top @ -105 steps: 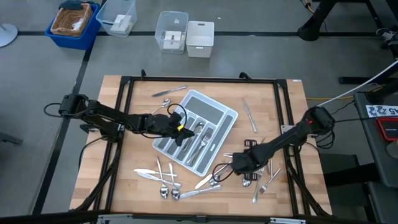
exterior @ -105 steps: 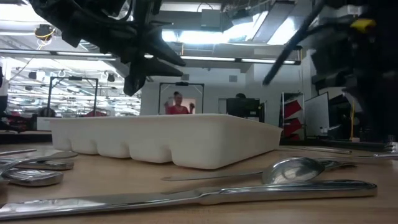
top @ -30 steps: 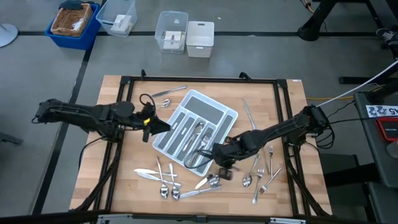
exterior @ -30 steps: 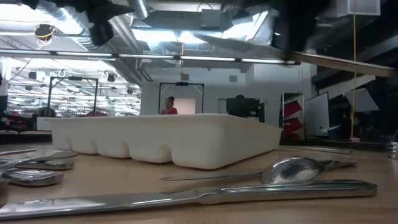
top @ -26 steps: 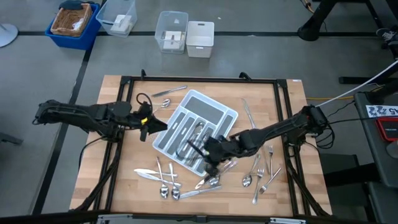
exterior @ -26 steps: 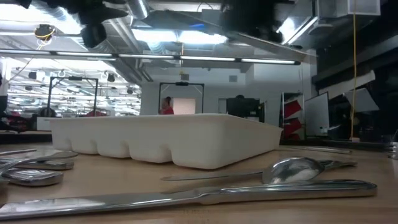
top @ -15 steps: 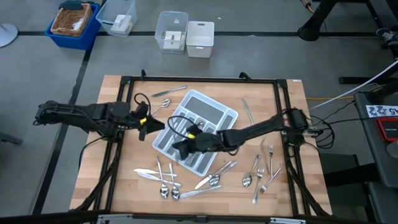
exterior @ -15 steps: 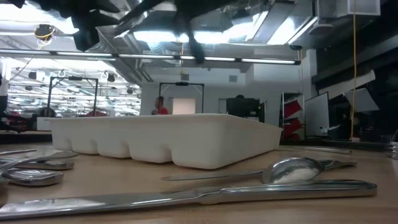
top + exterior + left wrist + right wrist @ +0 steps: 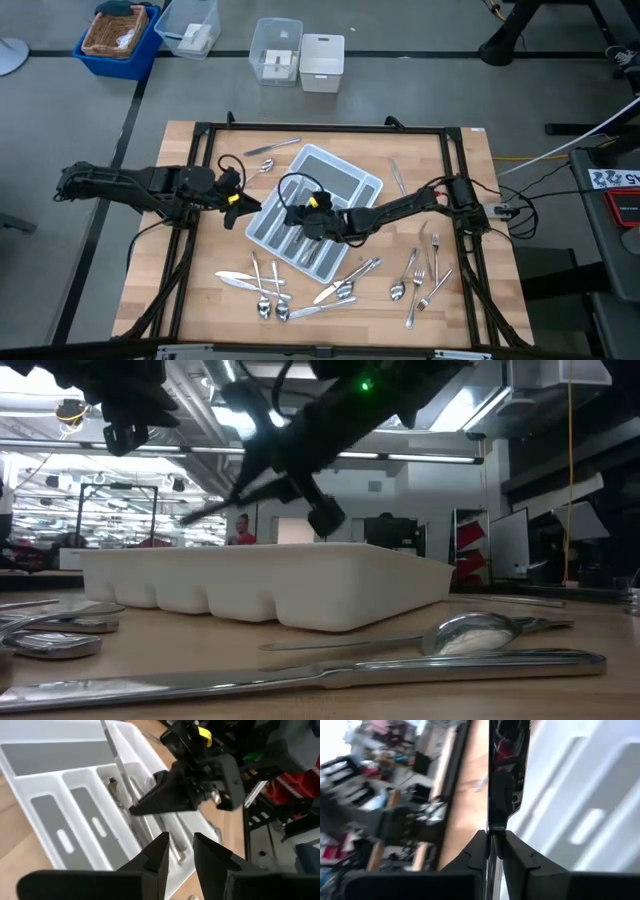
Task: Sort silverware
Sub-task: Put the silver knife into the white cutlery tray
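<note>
My right gripper (image 9: pixel 300 216) hangs over the light grey tray (image 9: pixel 372 186), shut on a silver knife (image 9: pixel 116 760). In the low view the knife (image 9: pixel 215 506) slants down from the gripper, above the tray's wall (image 9: pixel 300 585). Several pieces of silverware (image 9: pixel 318 232) lie in the tray's long compartments. My left gripper (image 9: pixel 242 206) waits just left of the tray. In the left wrist view my left gripper (image 9: pixel 179 852) is open, with nothing between its fingers. My right gripper pinches the knife (image 9: pixel 492 827) between its two fingers; at which part of its length I cannot tell. The fingers (image 9: pixel 150 806) come nearly level from the table's right, and the knife lies crosswise to them. It is lifted clear of the tray, one end lower.
Loose spoons, forks and knives lie near the front edge (image 9: pixel 268 292) and at the front right (image 9: pixel 420 275). One knife (image 9: pixel 398 180) lies right of the tray and a spoon (image 9: pixel 272 147) near the tray's far left corner. Bins (image 9: pixel 300 55) stand on the floor past the table.
My right gripper has carried the knife from the table's near side, by the loose silverware, toward the left and far edges, until it came over the tray. It has turned, so the knife now slants down toward the tray. My left gripper has moved left and up.
</note>
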Controlling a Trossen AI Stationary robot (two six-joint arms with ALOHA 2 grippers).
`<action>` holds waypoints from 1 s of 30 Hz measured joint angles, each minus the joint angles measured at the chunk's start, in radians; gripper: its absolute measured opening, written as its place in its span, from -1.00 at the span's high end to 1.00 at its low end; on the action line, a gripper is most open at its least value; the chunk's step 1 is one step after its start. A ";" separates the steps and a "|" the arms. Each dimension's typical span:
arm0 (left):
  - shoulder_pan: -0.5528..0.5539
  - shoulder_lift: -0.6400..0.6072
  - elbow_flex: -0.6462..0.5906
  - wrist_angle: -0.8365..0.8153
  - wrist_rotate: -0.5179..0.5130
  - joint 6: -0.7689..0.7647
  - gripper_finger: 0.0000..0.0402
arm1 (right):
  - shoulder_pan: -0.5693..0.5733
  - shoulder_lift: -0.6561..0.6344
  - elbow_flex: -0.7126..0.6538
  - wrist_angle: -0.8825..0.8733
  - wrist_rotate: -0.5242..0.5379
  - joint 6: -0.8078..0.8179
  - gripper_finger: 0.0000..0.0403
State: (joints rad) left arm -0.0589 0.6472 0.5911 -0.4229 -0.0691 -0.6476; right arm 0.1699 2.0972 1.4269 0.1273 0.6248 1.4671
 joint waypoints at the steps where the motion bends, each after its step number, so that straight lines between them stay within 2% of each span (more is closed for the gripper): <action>1: 0.000 0.000 0.000 -0.007 -0.004 0.002 0.62 | 0.000 0.000 0.000 -0.037 0.003 0.019 0.80; 5: 0.000 0.000 0.000 -0.025 -0.020 0.003 0.62 | -0.002 0.000 0.000 -0.107 0.004 0.054 0.80; 15: 0.000 0.000 0.000 -0.024 -0.055 0.002 0.62 | -0.028 0.030 0.000 -0.093 -0.006 0.055 0.79; 24: 0.000 0.003 0.000 -0.034 -0.055 0.001 0.62 | -0.047 0.042 0.000 -0.073 -0.022 0.056 0.60; 30: 0.000 0.003 0.000 -0.039 -0.055 0.001 0.62 | -0.047 0.041 0.000 -0.075 -0.042 0.055 0.55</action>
State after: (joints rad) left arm -0.0589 0.6498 0.5911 -0.4619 -0.1241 -0.6466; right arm 0.1234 2.1384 1.4269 0.0523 0.5823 1.5223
